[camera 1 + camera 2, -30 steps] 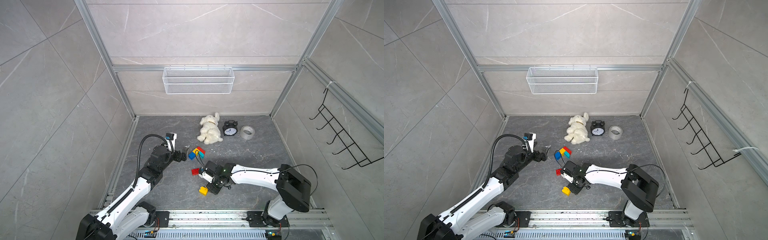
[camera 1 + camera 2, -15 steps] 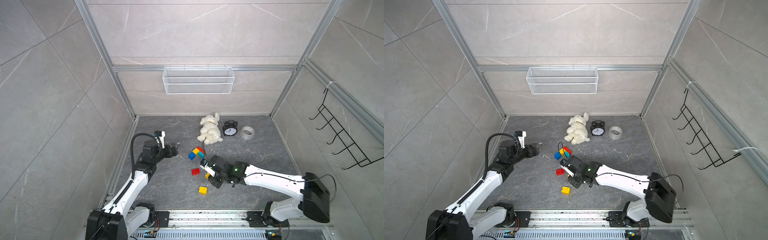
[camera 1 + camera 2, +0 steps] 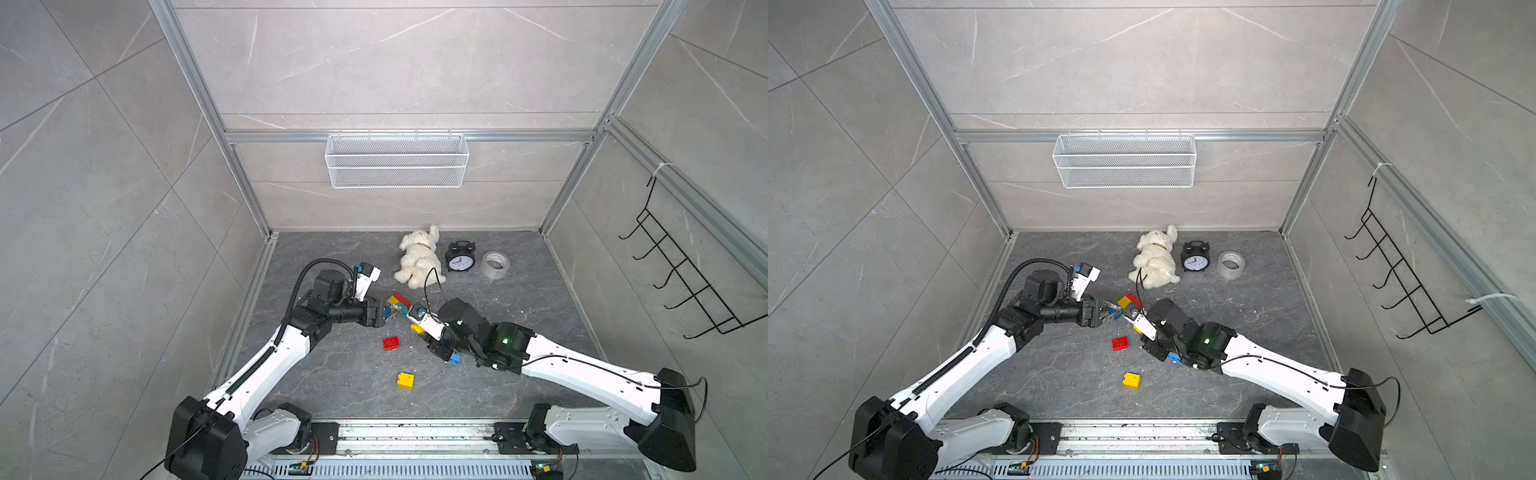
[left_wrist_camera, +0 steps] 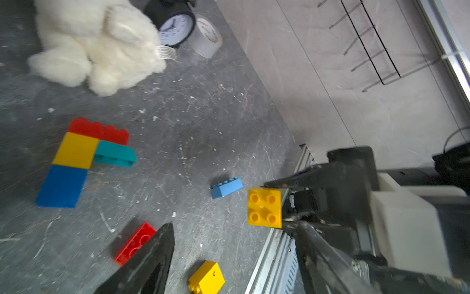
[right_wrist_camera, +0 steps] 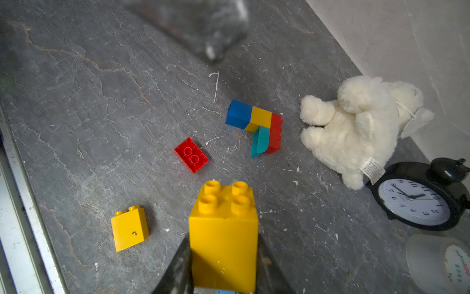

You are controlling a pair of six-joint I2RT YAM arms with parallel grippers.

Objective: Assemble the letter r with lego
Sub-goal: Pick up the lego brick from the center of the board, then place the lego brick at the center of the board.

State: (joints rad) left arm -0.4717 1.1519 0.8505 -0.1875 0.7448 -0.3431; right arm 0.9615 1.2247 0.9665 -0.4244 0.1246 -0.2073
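Observation:
Four lego bricks, red, yellow, blue and teal, lie joined on the floor as one stack [image 3: 397, 301] [image 3: 1128, 301] [image 4: 84, 152] [image 5: 256, 124]. My left gripper [image 3: 386, 312] [image 3: 1109, 312] [image 4: 235, 254] hovers open well above the floor, facing the brick in my right gripper. My right gripper [image 3: 417, 328] [image 5: 223, 257] is shut on a yellow brick [image 5: 223, 234] [image 4: 264, 206], studs pointing away from it. Loose on the floor lie a red brick [image 3: 390, 343] [image 5: 191, 155], a second yellow brick [image 3: 405, 380] [image 5: 129, 227] and a light blue brick [image 3: 455, 359] [image 4: 226, 187].
A white plush toy [image 3: 419, 257], a black alarm clock [image 3: 460, 261] and a tape roll [image 3: 494, 264] stand along the back of the floor. A wire basket [image 3: 397, 160] hangs on the back wall. A metal rail [image 3: 415, 432] runs along the front edge.
The left gripper swung away left, then came back right toward the brick in the right gripper, its jaws narrowing. The right gripper has risen toward the stack with the yellow brick.

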